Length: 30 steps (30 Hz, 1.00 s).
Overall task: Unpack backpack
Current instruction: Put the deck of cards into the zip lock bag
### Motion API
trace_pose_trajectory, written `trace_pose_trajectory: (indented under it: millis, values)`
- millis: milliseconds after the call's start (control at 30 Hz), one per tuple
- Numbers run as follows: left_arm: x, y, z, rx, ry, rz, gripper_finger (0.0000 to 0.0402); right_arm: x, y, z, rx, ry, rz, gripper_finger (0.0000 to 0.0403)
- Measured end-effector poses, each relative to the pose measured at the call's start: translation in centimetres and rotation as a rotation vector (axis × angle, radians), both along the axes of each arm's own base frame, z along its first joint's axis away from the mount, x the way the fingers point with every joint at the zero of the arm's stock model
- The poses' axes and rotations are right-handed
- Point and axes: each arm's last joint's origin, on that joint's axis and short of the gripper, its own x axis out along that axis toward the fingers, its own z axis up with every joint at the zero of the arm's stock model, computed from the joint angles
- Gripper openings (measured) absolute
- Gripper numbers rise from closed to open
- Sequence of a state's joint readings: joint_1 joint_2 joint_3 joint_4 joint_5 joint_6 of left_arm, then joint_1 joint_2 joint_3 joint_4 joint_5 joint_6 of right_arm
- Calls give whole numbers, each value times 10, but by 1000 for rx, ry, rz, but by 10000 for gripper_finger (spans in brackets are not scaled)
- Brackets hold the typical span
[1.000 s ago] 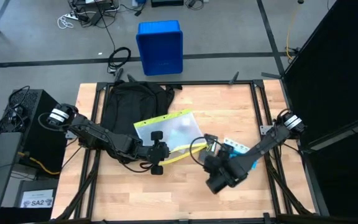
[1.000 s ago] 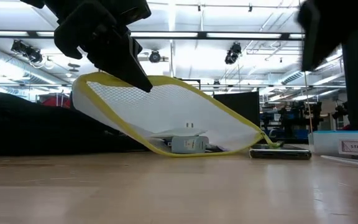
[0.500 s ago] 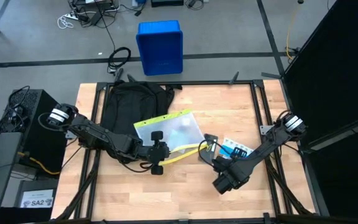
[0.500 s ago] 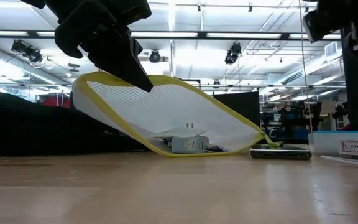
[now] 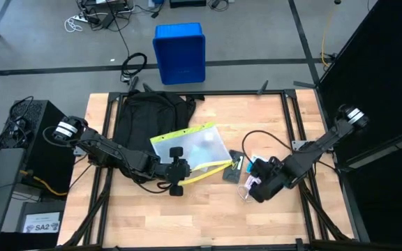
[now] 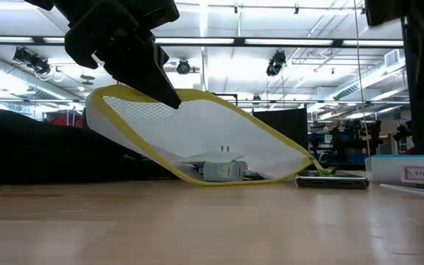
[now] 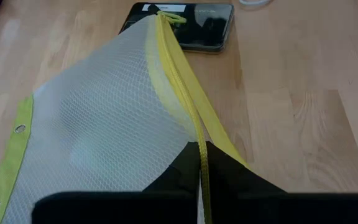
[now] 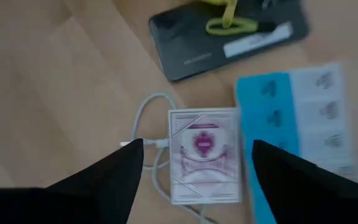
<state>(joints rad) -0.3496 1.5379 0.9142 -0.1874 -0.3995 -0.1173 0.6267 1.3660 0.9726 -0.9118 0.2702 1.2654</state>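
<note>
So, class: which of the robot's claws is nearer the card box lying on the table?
Right. The right claw hangs open just above the card box, fingers either side. The left claw is farther off across the table, shut on the mesh pouch.

The backpack [image 5: 149,115] lies at the desk's [image 5: 208,216] far left. A mesh pouch [image 5: 190,148] lies before it, nearer the middle, its near edge lifted by the left tool [image 5: 178,169]. Right of the pouch lie a phone [image 5: 234,168], a card box [image 8: 202,155] and a pill organizer, under the right tool [image 5: 253,187].
</note>
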Motion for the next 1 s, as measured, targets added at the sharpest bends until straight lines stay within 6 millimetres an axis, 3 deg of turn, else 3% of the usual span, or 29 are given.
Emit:
trace_pose_trajectory:
  millis: [167, 300, 667, 1000]
  values:
    - [0, 0, 0, -6, 3, -7, 0, -2, 3, -35, 153, -14, 10, 287]
    - [0, 0, 0, -8, 1, -10, 0, -2, 3, -50, 131, 46, 18, 304]
    - [0, 0, 0, -8, 1, -9, 0, -8, -4, -55, 48, 144, 12, 347]
    - [0, 0, 0, -9, 2, -9, 0, -6, -3, -55, 41, 108, 15, 395]
